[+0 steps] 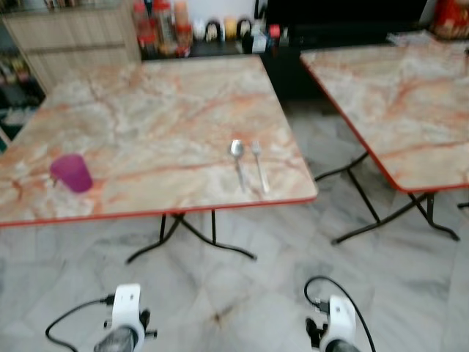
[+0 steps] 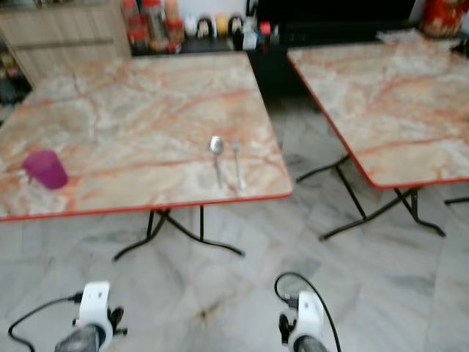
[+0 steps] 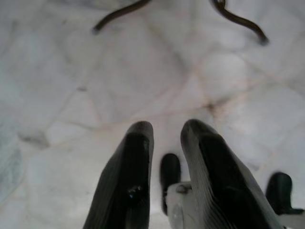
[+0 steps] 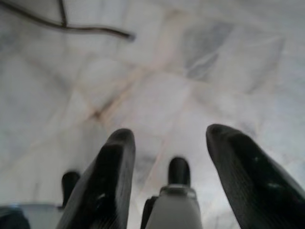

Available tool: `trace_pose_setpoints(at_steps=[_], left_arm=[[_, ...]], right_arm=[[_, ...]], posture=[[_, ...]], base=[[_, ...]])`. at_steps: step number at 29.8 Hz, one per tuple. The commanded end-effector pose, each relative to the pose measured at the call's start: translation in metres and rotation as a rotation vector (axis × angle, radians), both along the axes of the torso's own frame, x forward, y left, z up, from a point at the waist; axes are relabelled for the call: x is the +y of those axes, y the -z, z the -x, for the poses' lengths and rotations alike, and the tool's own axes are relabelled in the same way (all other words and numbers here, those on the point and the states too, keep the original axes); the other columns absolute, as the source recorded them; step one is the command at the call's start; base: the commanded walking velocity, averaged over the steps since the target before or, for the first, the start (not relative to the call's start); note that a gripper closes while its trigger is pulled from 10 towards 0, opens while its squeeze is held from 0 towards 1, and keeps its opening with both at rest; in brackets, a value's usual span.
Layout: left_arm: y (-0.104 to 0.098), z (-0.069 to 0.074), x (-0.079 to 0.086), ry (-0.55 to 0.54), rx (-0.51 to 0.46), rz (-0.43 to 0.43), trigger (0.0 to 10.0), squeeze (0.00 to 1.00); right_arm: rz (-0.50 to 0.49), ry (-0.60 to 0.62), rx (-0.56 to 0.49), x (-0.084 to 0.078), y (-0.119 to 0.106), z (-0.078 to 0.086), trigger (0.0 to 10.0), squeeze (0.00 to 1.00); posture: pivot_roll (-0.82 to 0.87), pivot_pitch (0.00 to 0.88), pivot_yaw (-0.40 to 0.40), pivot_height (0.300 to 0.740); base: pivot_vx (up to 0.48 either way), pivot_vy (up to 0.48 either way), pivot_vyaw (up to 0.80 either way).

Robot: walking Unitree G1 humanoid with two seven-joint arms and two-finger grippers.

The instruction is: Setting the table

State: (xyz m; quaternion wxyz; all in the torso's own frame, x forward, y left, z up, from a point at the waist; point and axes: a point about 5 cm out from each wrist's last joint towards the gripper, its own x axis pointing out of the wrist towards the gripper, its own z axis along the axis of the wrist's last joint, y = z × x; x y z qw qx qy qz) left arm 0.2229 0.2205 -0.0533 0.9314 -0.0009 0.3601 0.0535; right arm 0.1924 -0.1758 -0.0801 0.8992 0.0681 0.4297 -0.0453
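Head view: a marble-patterned table (image 1: 146,117) carries a spoon (image 1: 237,158) and fork (image 1: 259,165) near its front right corner, a purple cup (image 1: 72,173) near the front left edge. Left wrist view: left hand (image 3: 167,131) narrow over floor tiles (image 3: 71,71). Right wrist view: right hand (image 4: 169,136) wide, empty.

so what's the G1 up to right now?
Nothing is in hand. It stands short of the near marble table, both arms low over the floor: left gripper and right gripper open, holding nothing. On the table a spoon and fork lie side by side near its right edge, a purple cup far left.
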Motion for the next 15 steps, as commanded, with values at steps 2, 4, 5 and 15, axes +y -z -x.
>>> trace_pose_setpoints(at_steps=[2, 4, 5, 15], left_arm=[[0.0010, 0.0043, 0.0073, -0.027, 0.007, -0.007, 10.0, 0.00], [0.0009, 0.0043, 0.0072, -0.031, 0.005, -0.006, 10.0, 0.00], [0.0007, 0.0041, 0.0070, -0.031, 0.001, -0.009, 10.0, 0.00], [0.0003, 0.0042, 0.0055, -0.038, -0.023, -0.011, 10.0, 0.00]], right_arm=[[-0.008, -0.006, -0.018, 0.0045, -0.0027, -0.0057, 10.0, 0.00], [-0.020, 0.012, -0.025, 0.0033, -0.0033, -0.0065, 10.0, 0.00], [-0.026, 0.014, -0.028, 0.0031, -0.0036, -0.0071, 10.0, 0.00], [-0.021, 0.003, -0.021, 0.0019, -0.0027, -0.0051, 10.0, 0.00]], posture=[[0.07, 0.091, 0.003, 0.740], [0.07, 0.089, 0.001, 0.740], [0.06, 0.091, 0.001, 0.740], [0.07, 0.079, -0.007, 0.740]], base=[[0.000, 0.435, 0.00], [0.000, 0.386, 0.00], [0.000, 0.000, 0.00], [0.000, 0.000, 0.00]])
